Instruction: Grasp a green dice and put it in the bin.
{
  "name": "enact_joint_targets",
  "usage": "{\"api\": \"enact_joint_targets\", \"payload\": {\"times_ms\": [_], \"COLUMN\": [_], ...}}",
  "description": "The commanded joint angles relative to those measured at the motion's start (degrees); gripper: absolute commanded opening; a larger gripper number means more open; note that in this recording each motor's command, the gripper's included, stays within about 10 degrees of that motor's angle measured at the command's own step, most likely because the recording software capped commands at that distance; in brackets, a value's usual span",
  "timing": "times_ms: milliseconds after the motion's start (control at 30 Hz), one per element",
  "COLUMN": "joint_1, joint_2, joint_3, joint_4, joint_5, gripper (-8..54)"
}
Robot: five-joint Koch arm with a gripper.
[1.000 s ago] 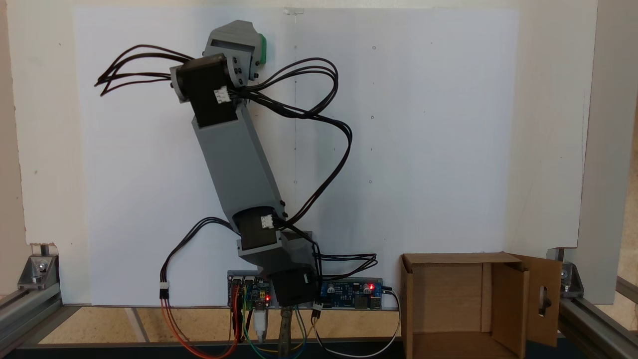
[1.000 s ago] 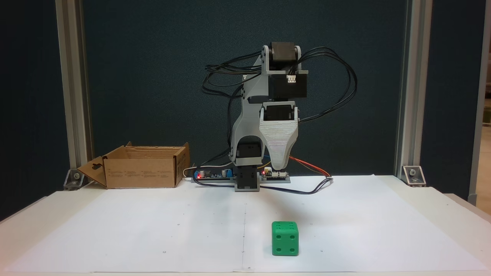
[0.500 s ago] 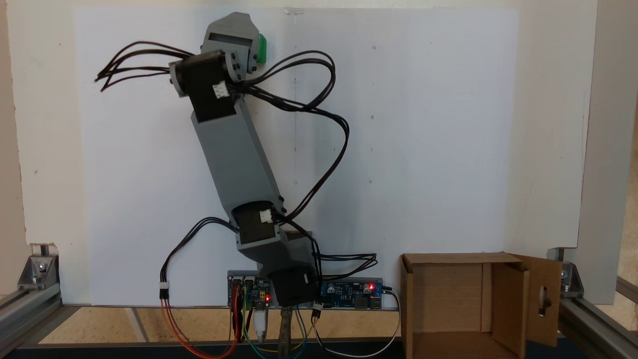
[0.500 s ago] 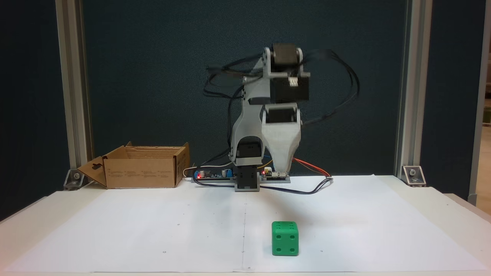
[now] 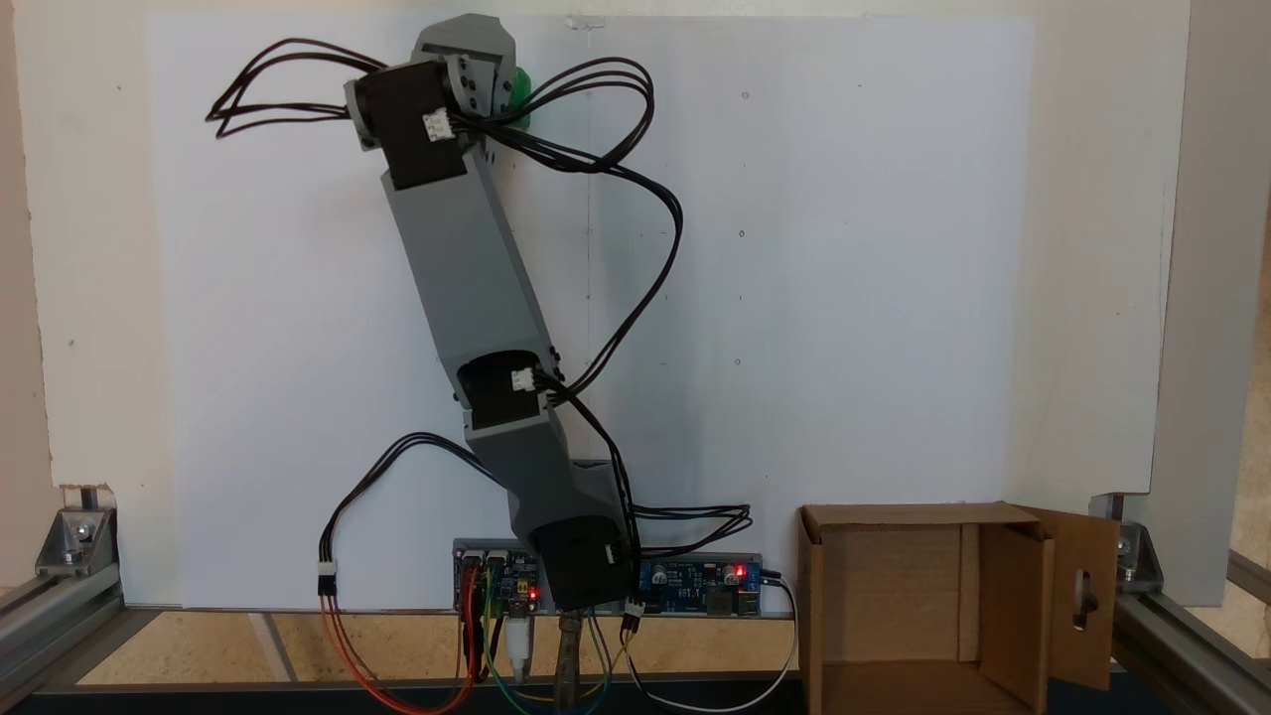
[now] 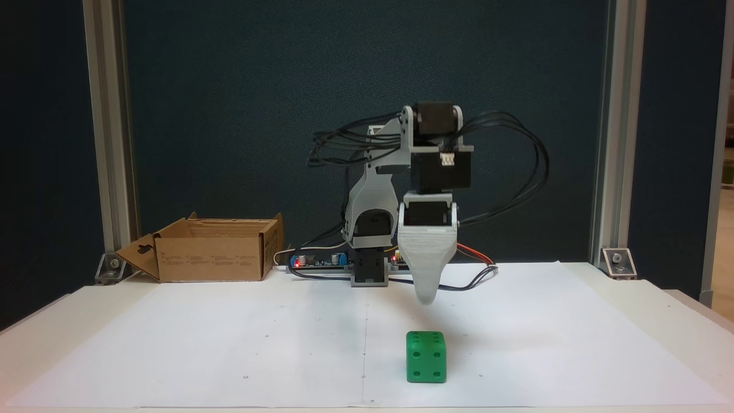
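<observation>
Your pincer (image 6: 425, 298) hung above the green dice (image 6: 426, 357), apart from it; one tip showed, so I cannot tell its state. The dice sat on the worktop (image 6: 172, 344), well apart from the bin (image 6: 209, 258).

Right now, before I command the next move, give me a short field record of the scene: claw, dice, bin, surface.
claw: pointing down, above and behind the green dice, not touching it; open or shut cannot be told
green dice: resting on the white paper, free, four pips facing the front camera
bin: cardboard box, open top, at the left in the front view, beside the arm's base, nothing seen inside
white paper: covers the table
task state: dice not yet grasped
</observation>
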Motion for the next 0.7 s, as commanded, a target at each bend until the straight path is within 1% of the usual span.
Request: {"api": "enact_joint_targets", "payload": {"times_ms": [0,667], "joint_1": [-0.09,0.00], "joint_2": [0.26,-5.19], "joint_3": [-3.78,-5.36], "joint_4": [0.44,0.00], "joint_5": [2.55,2.55], "gripper": [44.6,44.0]}}
